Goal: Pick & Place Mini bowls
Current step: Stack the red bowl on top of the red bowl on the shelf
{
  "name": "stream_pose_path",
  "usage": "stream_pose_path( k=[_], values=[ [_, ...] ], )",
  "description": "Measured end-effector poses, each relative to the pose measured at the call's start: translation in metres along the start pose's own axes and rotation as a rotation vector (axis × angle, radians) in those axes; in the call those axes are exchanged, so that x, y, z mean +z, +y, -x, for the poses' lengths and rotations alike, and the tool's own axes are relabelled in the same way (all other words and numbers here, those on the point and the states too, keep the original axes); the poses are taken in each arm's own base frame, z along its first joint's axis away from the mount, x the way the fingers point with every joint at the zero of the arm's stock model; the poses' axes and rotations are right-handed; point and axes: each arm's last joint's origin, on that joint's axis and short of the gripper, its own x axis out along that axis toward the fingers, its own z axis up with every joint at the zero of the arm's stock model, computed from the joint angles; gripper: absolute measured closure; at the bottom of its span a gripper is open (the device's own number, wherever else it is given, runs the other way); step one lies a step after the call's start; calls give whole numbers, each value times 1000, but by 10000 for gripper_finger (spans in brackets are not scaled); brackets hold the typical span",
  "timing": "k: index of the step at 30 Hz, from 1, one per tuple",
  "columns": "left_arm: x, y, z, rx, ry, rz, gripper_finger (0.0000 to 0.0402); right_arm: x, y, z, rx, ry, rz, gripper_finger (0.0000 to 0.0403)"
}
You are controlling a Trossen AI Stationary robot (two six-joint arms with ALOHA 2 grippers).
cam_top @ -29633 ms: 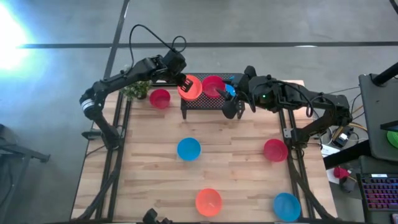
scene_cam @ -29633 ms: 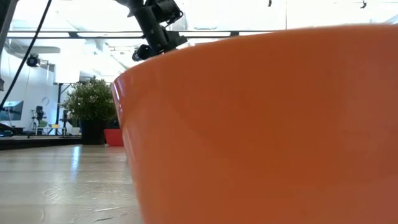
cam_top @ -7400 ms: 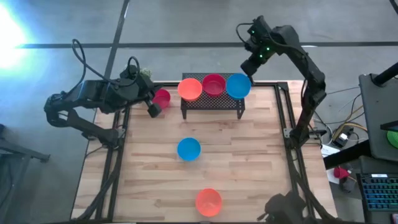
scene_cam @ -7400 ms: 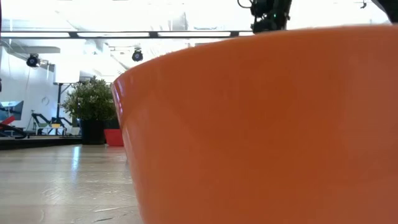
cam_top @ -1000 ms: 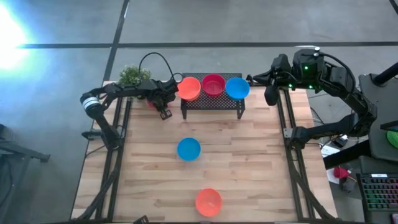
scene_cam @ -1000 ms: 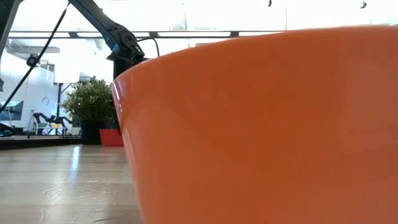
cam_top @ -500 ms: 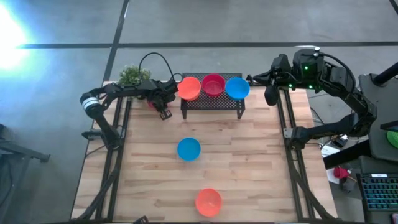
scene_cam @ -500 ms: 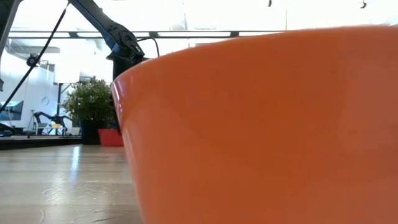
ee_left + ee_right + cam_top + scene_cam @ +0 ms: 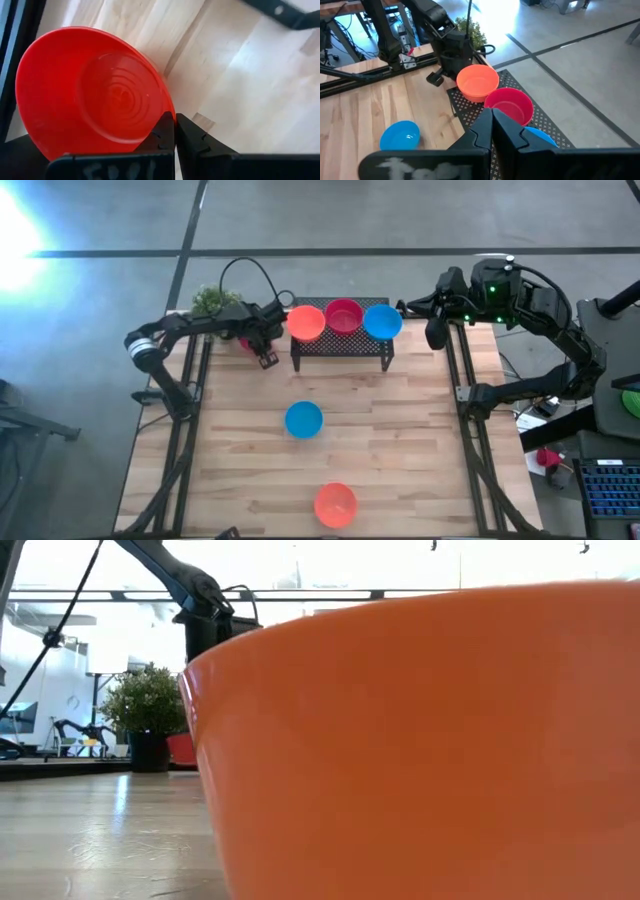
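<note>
left gripper (image 9: 262, 345): upper left of high view, just left of the rack; fingers pinched on the rim of the red bowl (image 9: 90, 95). In left wrist view the rim sits between the two fingertips (image 9: 162, 135), bowl body off to one side, tilted, inside facing the camera.
red bowl, high view (image 9: 244, 342): mostly hidden under the gripper, only a sliver shows, beside the plant (image 9: 212, 301).
red bowl, low view (image 9: 181, 749): small at left-centre, next to the plant pot; cannot tell if it touches the table.
right gripper (image 9: 432, 332): upper right of high view, at the table's right edge, well apart from every bowl; fingers together, holding nothing (right wrist view (image 9: 492, 127)).
rack (image 9: 340, 342): upper centre of high view; carries three bowls in a row, touching or nearly so: orange rack bowl (image 9: 305, 322) left, crimson rack bowl (image 9: 343, 314) middle, blue rack bowl (image 9: 382, 322) right.
blue bowl (image 9: 304, 419): centre of high view, upright on the table (image 9: 420, 450), alone.
orange bowl (image 9: 335, 504): bottom centre of high view, upright; fills most of low view (image 9: 420, 740).
</note>
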Motion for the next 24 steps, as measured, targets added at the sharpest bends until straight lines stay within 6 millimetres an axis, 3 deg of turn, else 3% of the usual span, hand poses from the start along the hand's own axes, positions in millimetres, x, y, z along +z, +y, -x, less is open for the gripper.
stream_pose_path(
  k=[13, 24],
  values=[
    [-11, -4, 34, -50, -9, 53, 401, 0, 0, 0, 0, 0, 25, 394],
    [-32, -32, 86, -94, -161, 5, 401, 0, 0, 0, 0, 1, 31, 394]
  ],
)
